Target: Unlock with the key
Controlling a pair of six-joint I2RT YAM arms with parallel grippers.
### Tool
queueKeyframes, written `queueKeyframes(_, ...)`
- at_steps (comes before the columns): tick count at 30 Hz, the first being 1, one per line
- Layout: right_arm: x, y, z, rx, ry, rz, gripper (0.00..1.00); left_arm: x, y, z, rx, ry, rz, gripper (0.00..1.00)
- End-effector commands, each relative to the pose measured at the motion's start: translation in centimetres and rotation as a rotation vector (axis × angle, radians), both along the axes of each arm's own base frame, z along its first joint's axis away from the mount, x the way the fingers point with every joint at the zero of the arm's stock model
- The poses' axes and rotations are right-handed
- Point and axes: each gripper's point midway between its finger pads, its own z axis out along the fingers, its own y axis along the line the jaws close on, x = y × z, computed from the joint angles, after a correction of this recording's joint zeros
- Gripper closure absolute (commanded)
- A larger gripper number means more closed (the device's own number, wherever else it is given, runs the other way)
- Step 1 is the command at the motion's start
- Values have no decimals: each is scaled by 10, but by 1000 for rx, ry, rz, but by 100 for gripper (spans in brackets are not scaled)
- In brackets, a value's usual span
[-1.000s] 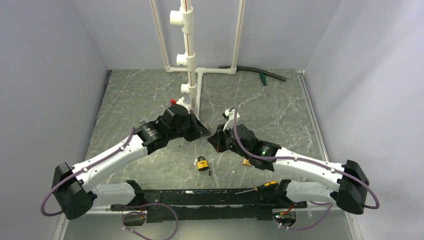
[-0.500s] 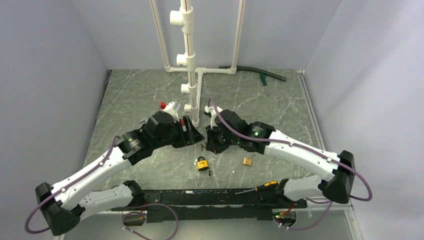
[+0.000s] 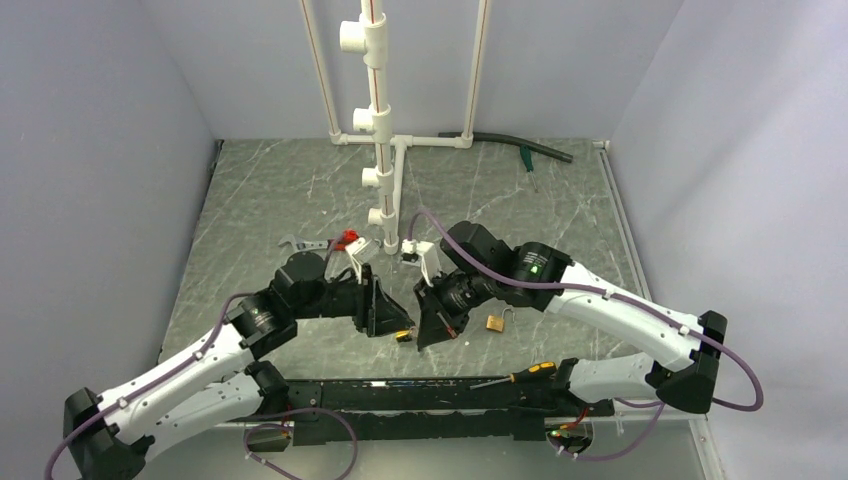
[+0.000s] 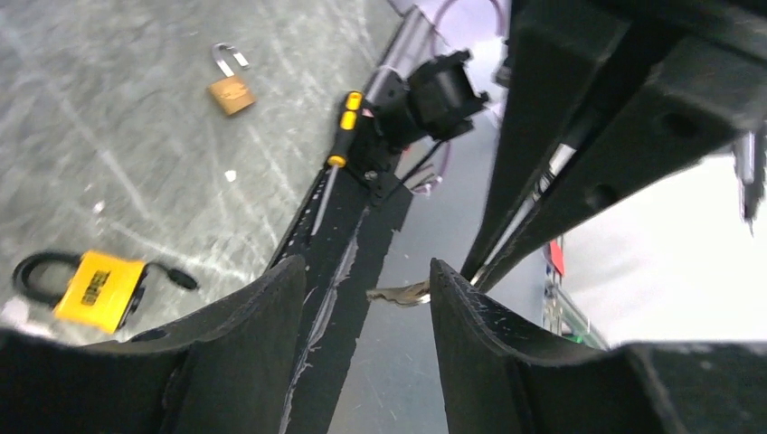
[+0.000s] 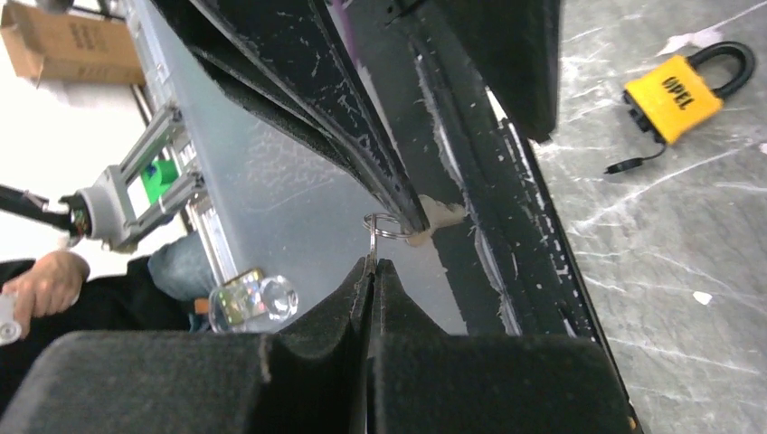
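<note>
The key [image 5: 373,242] was gripped in the fully closed right tool [image 5: 371,269], above the near middle of the table [image 3: 300,190], just right of the yellow padlock [image 5: 674,95]. The left tool [image 4: 366,271] was held open, empty.

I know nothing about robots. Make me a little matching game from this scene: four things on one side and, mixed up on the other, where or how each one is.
Things:
1. key
2. yellow padlock
3. brass padlock
4. screwdriver

States:
A. lying on the black rail at the near edge
B. on the table, shackle swung open
C. pinched in the shut right end effector
D. on the table, shackle shut

Pairs: 1-C, 2-D, 3-B, 4-A
</note>
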Motion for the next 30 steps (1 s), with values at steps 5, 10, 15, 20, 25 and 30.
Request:
queueKeyframes(5,-24,-5,8,28,44,122,100,-29,-19,60,-191,-257,-305,52)
queueKeyframes(10,-25,-6,14,60,25,116,100,-34,-15,60,-153,-249,-337,55)
queueKeyframes(15,-25,-9,19,69,9,118,100,-37,-12,57,-159,-241,-333,57)
queueKeyframes(20,-26,-8,27,90,-4,140,100,-40,-19,54,-189,-216,-378,62)
queueKeyframes(25,-24,-7,22,74,-7,140,100,-45,-20,59,-215,-218,-414,74)
queueKeyframes(30,-21,-6,23,77,-26,128,100,-47,-20,51,-195,-192,-428,71)
